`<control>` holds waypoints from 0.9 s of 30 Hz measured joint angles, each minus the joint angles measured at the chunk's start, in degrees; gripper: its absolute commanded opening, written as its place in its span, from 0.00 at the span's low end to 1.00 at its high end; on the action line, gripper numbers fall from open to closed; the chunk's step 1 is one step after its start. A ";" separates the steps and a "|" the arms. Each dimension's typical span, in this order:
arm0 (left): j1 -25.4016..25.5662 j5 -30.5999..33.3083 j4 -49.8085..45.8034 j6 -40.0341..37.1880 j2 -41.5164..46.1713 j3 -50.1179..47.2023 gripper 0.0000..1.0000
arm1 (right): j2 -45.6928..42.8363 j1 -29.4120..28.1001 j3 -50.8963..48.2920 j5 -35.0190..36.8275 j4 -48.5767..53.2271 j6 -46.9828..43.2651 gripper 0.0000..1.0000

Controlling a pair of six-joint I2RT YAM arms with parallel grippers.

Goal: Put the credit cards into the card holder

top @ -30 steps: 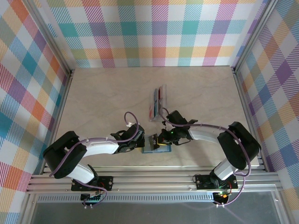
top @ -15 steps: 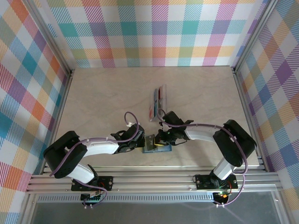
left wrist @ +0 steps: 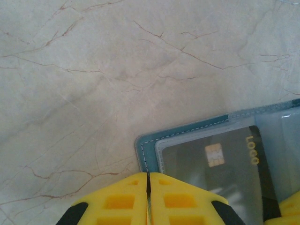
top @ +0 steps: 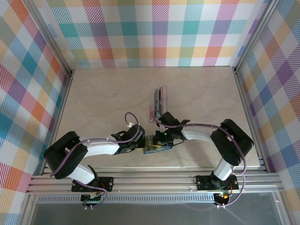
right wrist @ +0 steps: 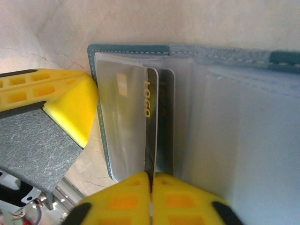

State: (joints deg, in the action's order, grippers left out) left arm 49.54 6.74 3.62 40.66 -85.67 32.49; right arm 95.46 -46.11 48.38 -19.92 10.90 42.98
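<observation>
Right gripper [right wrist: 151, 180] clamped on dark LOGO card [right wrist: 147, 131], which runs straight ahead of its tips into card holder [right wrist: 225, 54] clear sleeve. Left gripper [left wrist: 148, 180] pinches holder corner, just left. Spare cards [top: 159, 101] lie farther out, well apart.

The card holder [top: 156, 148] is lying open on the table [top: 103, 98] near its front edge, with the left gripper [top: 146, 142] at its left end and the right gripper [top: 163, 139] at its right. One card [left wrist: 211, 173] is sitting partly inside a sleeve at the holder's left end. The other credit cards [top: 158, 101] are lying together behind it, apart.
</observation>
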 measured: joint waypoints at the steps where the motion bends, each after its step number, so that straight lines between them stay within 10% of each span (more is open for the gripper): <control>1: 0.00 0.00 0.17 0.00 -0.02 0.00 0.09 | -0.31 -0.07 0.33 0.66 0.98 -0.92 0.32; 6: 0.00 -0.20 1.16 0.00 -0.44 0.00 0.09 | -2.78 -0.15 1.95 3.82 7.23 -4.15 0.47; 14: 0.00 -0.20 1.25 0.00 -0.48 0.00 0.09 | -7.15 -0.15 6.91 11.45 17.16 -9.09 0.34; 27: 0.00 -0.20 1.27 0.00 -0.42 -0.07 0.09 | 1.86 -0.15 13.51 20.11 23.32 -12.24 0.44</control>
State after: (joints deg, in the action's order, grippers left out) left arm 49.54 6.55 4.89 40.66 -86.08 32.42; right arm 97.32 -46.26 61.89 0.19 34.22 30.74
